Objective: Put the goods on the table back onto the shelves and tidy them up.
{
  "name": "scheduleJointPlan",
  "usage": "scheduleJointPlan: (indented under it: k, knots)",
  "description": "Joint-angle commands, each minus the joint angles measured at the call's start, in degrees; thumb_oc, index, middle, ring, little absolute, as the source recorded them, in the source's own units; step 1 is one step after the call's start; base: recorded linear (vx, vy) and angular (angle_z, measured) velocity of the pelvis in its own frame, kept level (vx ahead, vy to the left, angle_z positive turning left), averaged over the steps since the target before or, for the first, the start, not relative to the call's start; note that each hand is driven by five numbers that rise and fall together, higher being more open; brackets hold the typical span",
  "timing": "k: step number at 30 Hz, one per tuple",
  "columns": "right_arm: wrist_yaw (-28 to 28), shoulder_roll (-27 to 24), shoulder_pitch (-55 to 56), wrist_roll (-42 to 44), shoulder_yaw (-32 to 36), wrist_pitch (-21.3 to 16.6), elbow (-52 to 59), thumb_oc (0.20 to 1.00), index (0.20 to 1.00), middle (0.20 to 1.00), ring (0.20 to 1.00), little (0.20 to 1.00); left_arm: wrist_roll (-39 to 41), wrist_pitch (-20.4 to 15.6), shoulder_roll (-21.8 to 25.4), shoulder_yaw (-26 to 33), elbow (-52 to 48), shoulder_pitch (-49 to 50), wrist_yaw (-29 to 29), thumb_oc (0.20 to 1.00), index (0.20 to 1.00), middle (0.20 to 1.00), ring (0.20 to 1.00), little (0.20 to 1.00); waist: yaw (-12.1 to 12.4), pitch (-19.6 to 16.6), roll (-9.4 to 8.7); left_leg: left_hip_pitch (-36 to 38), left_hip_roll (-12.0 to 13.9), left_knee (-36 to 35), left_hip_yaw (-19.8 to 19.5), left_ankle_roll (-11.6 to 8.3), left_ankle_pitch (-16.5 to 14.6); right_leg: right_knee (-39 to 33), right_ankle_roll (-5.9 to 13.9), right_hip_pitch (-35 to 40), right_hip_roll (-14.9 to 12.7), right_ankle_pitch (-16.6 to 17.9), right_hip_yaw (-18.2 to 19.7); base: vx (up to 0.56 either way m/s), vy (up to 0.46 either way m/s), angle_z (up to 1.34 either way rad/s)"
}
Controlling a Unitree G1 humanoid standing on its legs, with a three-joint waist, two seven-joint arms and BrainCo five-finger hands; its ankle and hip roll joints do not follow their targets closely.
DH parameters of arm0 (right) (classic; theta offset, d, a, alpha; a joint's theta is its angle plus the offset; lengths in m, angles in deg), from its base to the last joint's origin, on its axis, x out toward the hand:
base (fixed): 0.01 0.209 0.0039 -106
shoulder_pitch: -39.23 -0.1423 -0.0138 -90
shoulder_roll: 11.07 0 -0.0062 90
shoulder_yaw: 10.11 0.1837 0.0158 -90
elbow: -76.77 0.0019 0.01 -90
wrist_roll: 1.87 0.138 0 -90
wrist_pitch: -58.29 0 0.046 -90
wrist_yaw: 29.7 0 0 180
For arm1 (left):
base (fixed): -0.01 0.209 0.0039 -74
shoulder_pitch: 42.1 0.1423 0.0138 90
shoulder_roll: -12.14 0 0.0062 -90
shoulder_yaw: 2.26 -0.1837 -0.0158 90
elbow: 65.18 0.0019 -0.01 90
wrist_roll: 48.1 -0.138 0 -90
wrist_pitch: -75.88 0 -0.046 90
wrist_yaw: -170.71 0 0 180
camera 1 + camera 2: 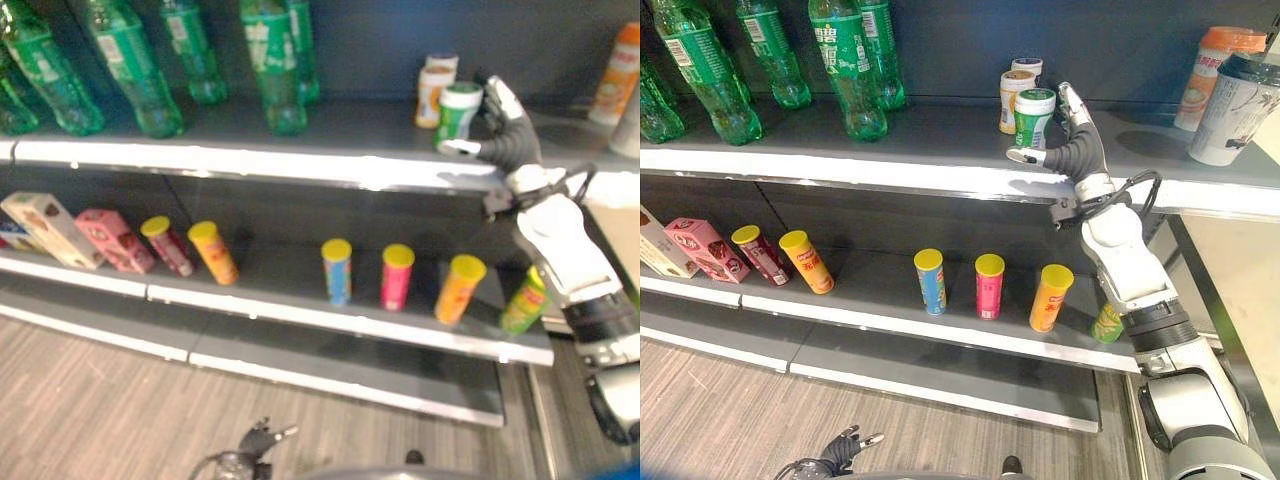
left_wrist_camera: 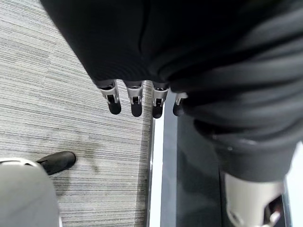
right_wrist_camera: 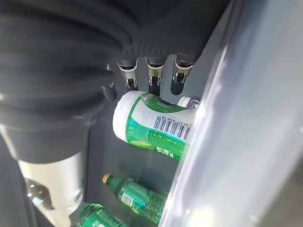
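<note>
The right hand (image 1: 1072,152) is up at the top shelf (image 1: 940,170), fingers straight beside the green cup (image 1: 1033,117) and thumb reaching in front of its lower part, so it looks loose rather than gripping. That cup stands upright in front of two more cups (image 1: 1017,88), with green bottles (image 1: 845,70) further along. The left hand (image 2: 137,97) hangs low over the floor (image 2: 57,94), fingers relaxed.
</note>
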Motion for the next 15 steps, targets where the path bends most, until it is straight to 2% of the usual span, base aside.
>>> scheduleJointPlan:
  k: [1,10,12,15]
  knots:
    - [0.31,1.05,-5.88,0.49,0.04,-0.66,-4.08,1.000,1.000,1.000,1.000,1.000,0.07,-1.04,3.46,-1.81,2.20,-3.92,-0.35,1.000,1.000,1.000,1.000,1.000,0.72,0.28,-2.03,-0.87,1.35,0.56,7.26,-4.75,1.58,0.68,2.18,7.97,-1.53,-8.05,-4.63,0.00,0.000,0.00]
    - [1.09,3.16,2.85,-2.19,3.42,-0.27,2.86,1.000,1.000,1.000,1.000,1.000,-1.06,-0.29,3.75,-0.52,2.81,-5.31,-1.80,1.000,1.000,1.000,1.000,1.000,0.67,0.71,-3.98,-1.62,1.38,0.56,7.29,-4.56,1.66,1.24,2.11,6.91,-1.62,-8.23,-4.35,0.00,0.000,0.00]
    - [1.80,3.52,4.64,-3.24,4.64,-0.52,4.37,1.000,1.000,1.000,1.000,1.000,-1.05,-0.03,3.97,0.38,2.90,-5.78,-2.27,1.000,1.000,1.000,1.000,1.000,0.98,0.92,-5.37,-2.09,1.53,0.56,7.50,-4.57,1.75,1.63,2.11,6.27,-1.74,-8.37,-4.31,0.00,-0.038,-0.01]
    - [2.24,4.55,5.73,-3.93,4.89,-0.70,5.02,1.000,1.000,1.000,1.000,1.000,-1.19,0.11,4.30,1.05,3.21,-6.16,-2.84,1.000,1.000,1.000,1.000,1.000,1.27,1.06,-6.23,-2.29,1.57,0.56,7.69,-4.66,1.88,1.78,2.08,5.94,-1.89,-8.41,-4.34,0.00,0.000,0.00]
